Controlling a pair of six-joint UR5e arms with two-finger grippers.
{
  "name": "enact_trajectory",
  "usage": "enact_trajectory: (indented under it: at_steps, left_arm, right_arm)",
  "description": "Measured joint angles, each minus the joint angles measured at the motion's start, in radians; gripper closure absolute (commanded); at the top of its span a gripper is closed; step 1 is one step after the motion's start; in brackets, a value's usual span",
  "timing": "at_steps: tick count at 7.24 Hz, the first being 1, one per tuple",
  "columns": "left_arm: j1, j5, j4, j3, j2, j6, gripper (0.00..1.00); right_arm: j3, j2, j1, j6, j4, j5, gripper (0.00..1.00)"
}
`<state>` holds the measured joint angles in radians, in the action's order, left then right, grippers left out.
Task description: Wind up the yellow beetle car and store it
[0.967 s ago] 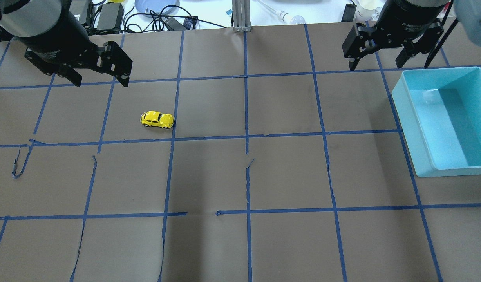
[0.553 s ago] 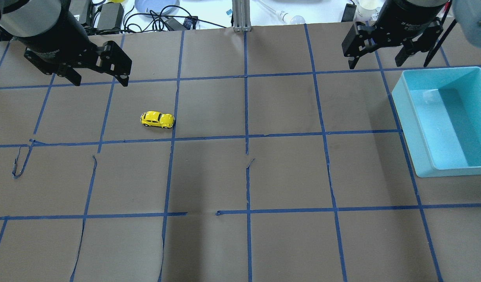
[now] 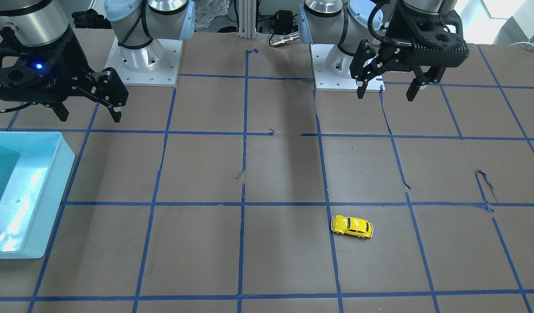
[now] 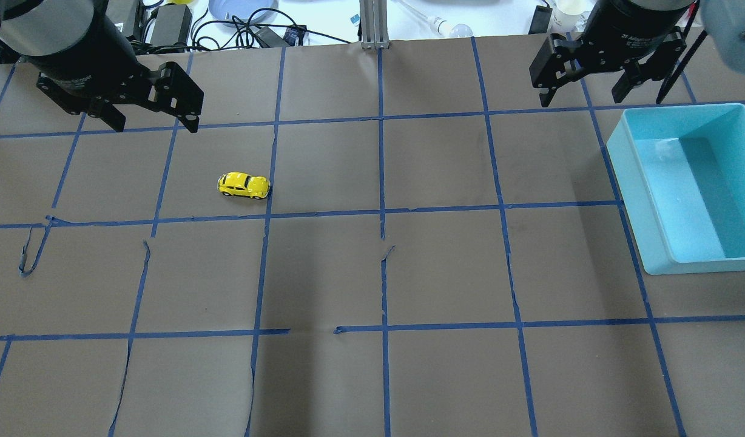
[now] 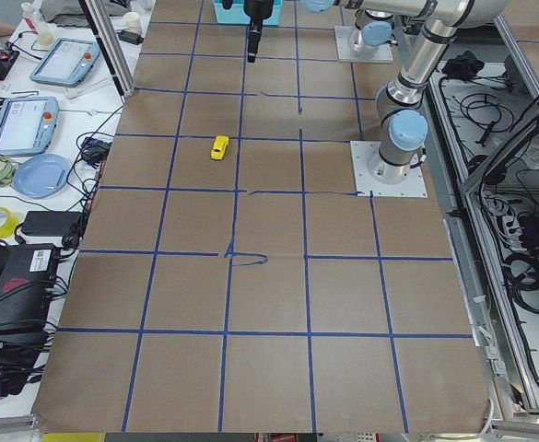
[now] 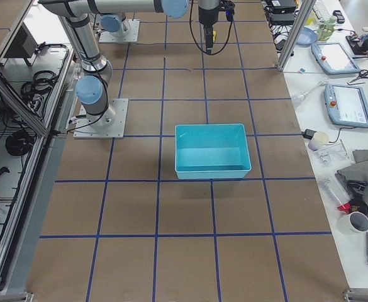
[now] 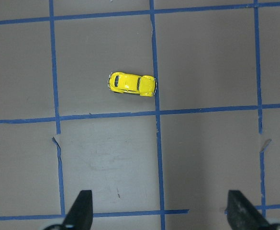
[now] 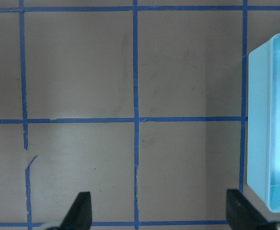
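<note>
The yellow beetle car (image 4: 244, 186) stands on its wheels on the brown table, left of centre, touched by nothing. It also shows in the front view (image 3: 352, 227), the left side view (image 5: 219, 147) and the left wrist view (image 7: 131, 84). My left gripper (image 4: 156, 124) hangs open and empty above the table, behind and left of the car; it also shows in the front view (image 3: 385, 95) and its own wrist view (image 7: 160, 213). My right gripper (image 4: 582, 97) is open and empty by the far left corner of the bin; it also shows in the front view (image 3: 89, 116).
An empty light-blue bin (image 4: 615, 152) sits at the table's right edge; it also shows in the front view (image 3: 60, 174), the right side view (image 6: 209, 170) and the right wrist view (image 8: 257, 120). Blue tape lines cross the brown paper. Cables and clutter lie beyond the far edge.
Both grippers have not moved and stay open. The car and the bin have not moved.
</note>
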<state>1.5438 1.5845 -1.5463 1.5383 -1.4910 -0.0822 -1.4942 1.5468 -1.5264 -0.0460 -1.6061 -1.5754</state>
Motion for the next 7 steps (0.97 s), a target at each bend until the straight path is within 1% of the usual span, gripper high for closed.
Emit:
enact_trajectory:
  at_steps: [3, 7]
  left_arm:
    - [-0.010, -0.010, -0.001, 0.002, -0.001, -0.042, 0.00]
    - [-0.014, -0.012, -0.002, -0.006, -0.003, -0.045, 0.00]
  right_arm:
    - [-0.001, 0.000, 0.000, 0.000, -0.002, 0.000, 0.00]
    - [-0.001, -0.001, -0.001, 0.000, -0.006, 0.000, 0.00]
